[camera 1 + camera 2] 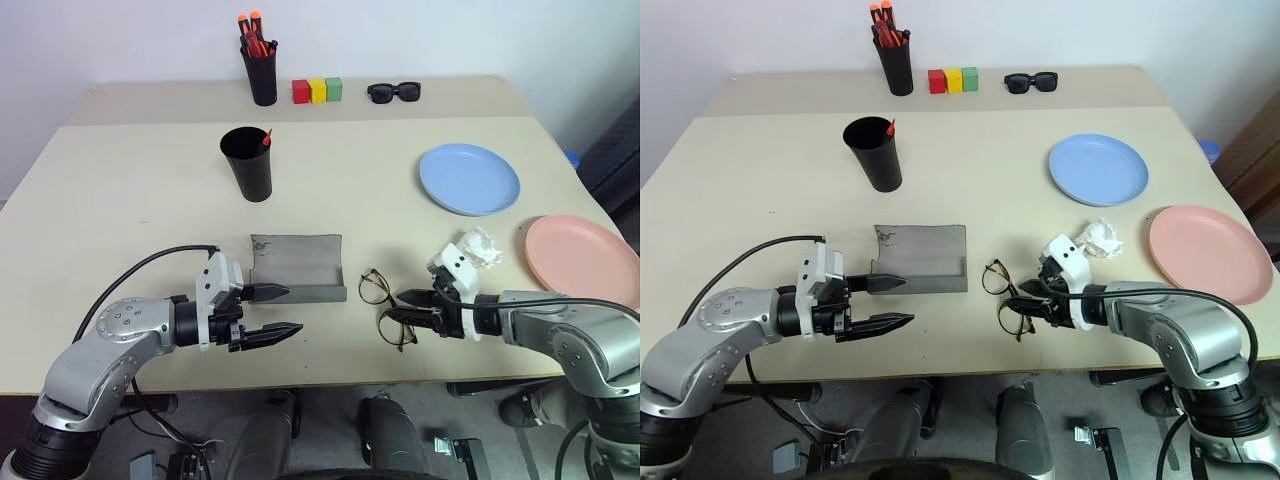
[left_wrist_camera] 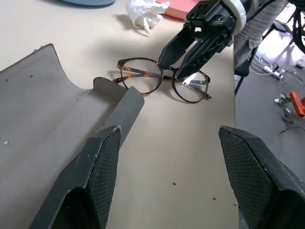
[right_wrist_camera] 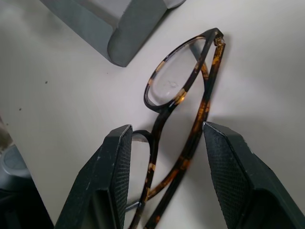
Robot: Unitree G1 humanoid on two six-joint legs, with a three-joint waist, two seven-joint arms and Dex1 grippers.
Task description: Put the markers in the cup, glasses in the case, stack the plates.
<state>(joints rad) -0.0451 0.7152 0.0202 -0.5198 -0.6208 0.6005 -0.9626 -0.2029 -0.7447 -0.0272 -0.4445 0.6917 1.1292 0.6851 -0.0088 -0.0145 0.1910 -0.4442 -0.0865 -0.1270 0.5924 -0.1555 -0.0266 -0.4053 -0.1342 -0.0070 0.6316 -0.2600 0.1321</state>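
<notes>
**Glasses on table, right gripper straddling them, case open**

Glasses (image 1: 387, 305) lie on the table (image 1: 120, 190), just right of the open grey case (image 1: 296, 267), not in it. Right gripper (image 1: 408, 306) sits over them with fingers parted on either side of the frame; wrist view shows a gap between each pad and the frame, so no grip. Left gripper (image 1: 279, 311) is spread wide with nothing in it, near the case's front-left corner, one fingertip close to the case edge; contact can't be told.

Cup (image 1: 247, 163) stands upright behind the case, with a red marker (image 1: 265, 137) tip sticking out over the rim. Blue plate (image 1: 469, 178) and pink plate (image 1: 581, 256) lie side by side at the right, apart, not stacked. Crumpled white paper (image 1: 477, 246) lies between the right gripper and the pink plate.
</notes>
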